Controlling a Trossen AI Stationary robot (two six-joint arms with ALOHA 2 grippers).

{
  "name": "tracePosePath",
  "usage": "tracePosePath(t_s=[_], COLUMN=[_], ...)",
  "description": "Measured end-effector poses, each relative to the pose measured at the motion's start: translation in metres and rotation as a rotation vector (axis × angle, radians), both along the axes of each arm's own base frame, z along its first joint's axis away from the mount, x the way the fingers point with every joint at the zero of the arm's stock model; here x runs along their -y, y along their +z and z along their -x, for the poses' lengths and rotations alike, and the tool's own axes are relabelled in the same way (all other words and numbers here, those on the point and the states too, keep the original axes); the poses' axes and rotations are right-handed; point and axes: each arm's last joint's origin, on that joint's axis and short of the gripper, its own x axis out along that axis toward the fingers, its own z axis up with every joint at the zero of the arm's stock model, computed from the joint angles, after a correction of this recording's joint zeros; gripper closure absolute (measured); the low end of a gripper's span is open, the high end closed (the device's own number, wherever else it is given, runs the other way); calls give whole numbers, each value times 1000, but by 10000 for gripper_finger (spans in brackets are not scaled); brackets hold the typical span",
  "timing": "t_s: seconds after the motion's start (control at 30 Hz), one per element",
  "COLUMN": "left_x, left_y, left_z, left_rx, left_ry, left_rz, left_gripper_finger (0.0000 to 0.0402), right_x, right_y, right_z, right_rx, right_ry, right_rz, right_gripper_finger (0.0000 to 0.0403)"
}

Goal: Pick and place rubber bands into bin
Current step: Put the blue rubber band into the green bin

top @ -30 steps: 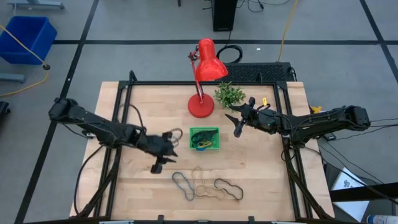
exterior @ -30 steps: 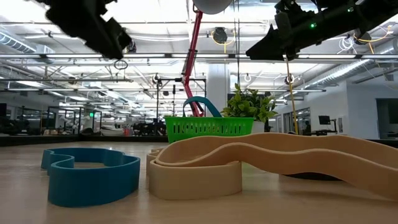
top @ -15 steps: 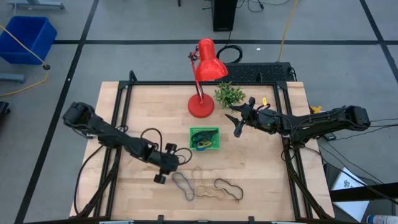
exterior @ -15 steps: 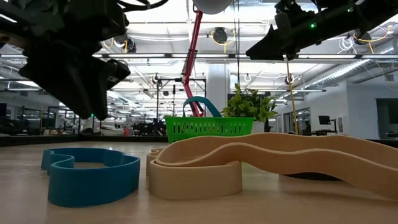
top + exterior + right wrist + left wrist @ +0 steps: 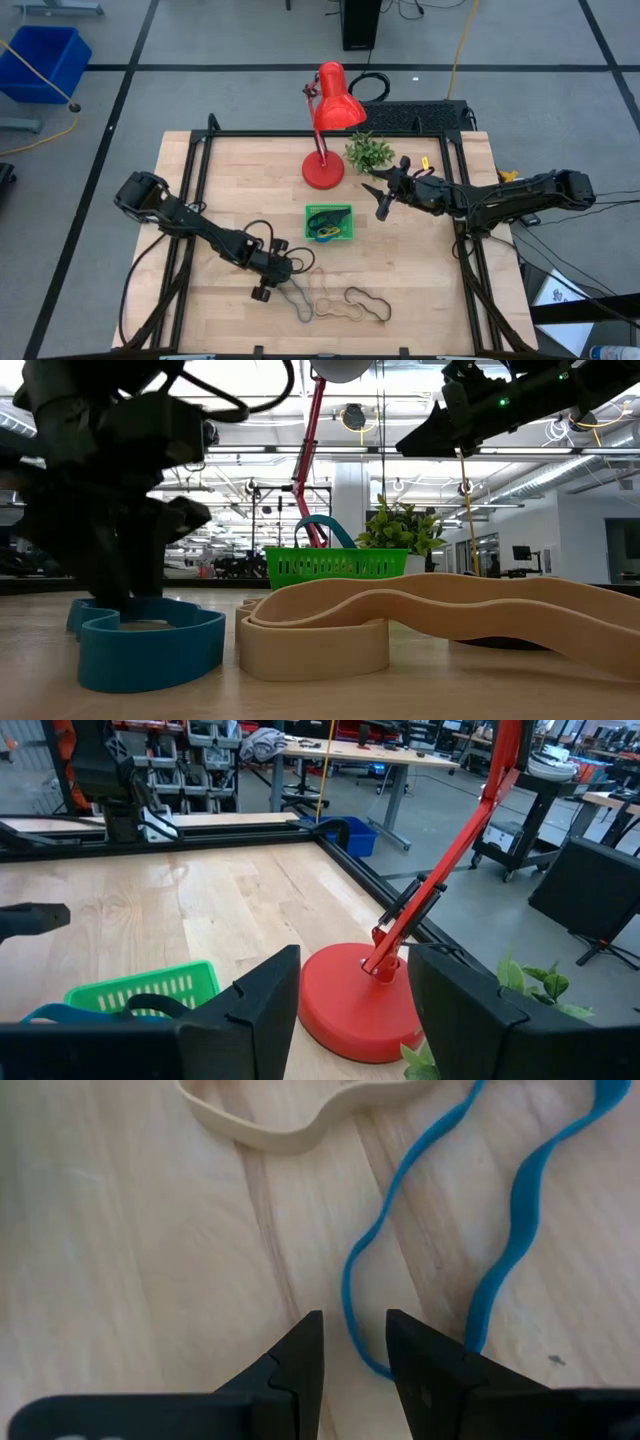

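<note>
Three rubber bands lie flat on the wood near the table's front edge: a blue one (image 5: 294,293), a tan one (image 5: 326,300) and a dark one (image 5: 367,303). The green bin (image 5: 329,223) stands mid-table with a few bands in it. My left gripper (image 5: 276,285) is low over the blue band's left end (image 5: 372,1363). It slants down and is open, with one strand of the loop running between its fingertips. My right gripper (image 5: 381,206) hangs open in the air to the right of the bin, holding nothing. My left gripper (image 5: 355,1342) comes at the blue band's curved left end from above, slanting down from the table's left. One strand (image 5: 350,1295) runs up between the two open fingers. Whether a finger touches the band I cannot tell. The band lies flat on the table.
A red desk lamp (image 5: 325,170) and a small green plant (image 5: 368,152) stand behind the bin, close to my right gripper. A black frame (image 5: 200,170) runs along the table's sides. Bare wood lies left of the bands and between bin and bands.
My left gripper has come down and toward the table's near edge, from beside the bin's left side to the blue band's left end, tipping more steeply downward. Its finger gap looks the same. The bands have not moved.
</note>
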Motion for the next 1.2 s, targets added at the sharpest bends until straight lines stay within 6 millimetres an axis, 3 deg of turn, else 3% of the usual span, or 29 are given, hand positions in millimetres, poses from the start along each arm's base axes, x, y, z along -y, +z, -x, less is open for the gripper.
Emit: tracePosePath(t_s=[0.23, 0.47, 0.67, 0.87, 1.2], left_x=[-1, -2, -2, -14, -59], left_y=[-2, -2, 6, 45, 127], left_z=[0, -1, 0, 5, 22], left_rx=[-10, -22, -4, 122, 548], left_ry=[6, 66, 84, 102, 337], left_rz=[-4, 22, 47, 95, 17], left_gripper_finger=[300, 390, 395, 397, 393], right_x=[0, 0, 0, 0, 0], right_y=[0, 0, 0, 0, 0], right_z=[0, 0, 0, 0, 0], right_rx=[0, 0, -3, -3, -2], right_ry=[0, 0, 1, 2, 2], right_rz=[0, 0, 5, 7, 7], right_gripper_finger=[222, 222, 222, 222, 222])
